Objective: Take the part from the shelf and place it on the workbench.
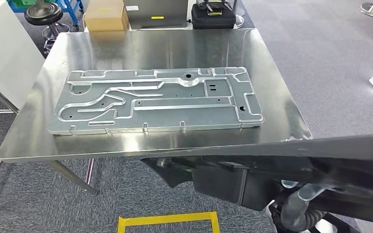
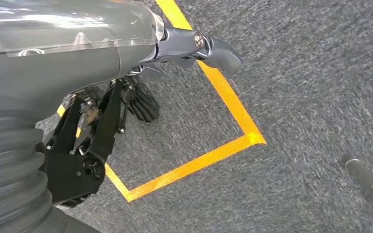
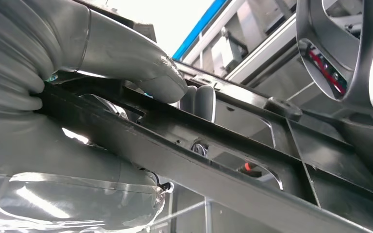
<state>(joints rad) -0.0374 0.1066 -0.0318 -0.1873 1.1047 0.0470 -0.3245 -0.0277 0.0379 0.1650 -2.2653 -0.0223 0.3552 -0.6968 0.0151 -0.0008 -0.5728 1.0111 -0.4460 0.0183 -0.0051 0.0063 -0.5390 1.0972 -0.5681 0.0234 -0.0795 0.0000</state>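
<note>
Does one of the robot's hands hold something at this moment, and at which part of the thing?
The right hand grips a flat black part along one of its bars, thumb over it. The left hand hangs over the floor and holds nothing.

grey ribbed cover [image 2: 9, 160], thick grey thumb [image 2: 213, 51], darker fingers [image 2: 143, 104].

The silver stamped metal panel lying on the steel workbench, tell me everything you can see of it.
The silver stamped metal panel is a long, flat, roughly rectangular plate with raised ribs, winding channels, several small holes and slots, and small tabs along its near edge. It looks like bare pressed sheet metal, matte grey. It lies flat on the shiny steel workbench, lengthwise across it and slightly skewed, roughly central. Nothing else touches it.
</note>
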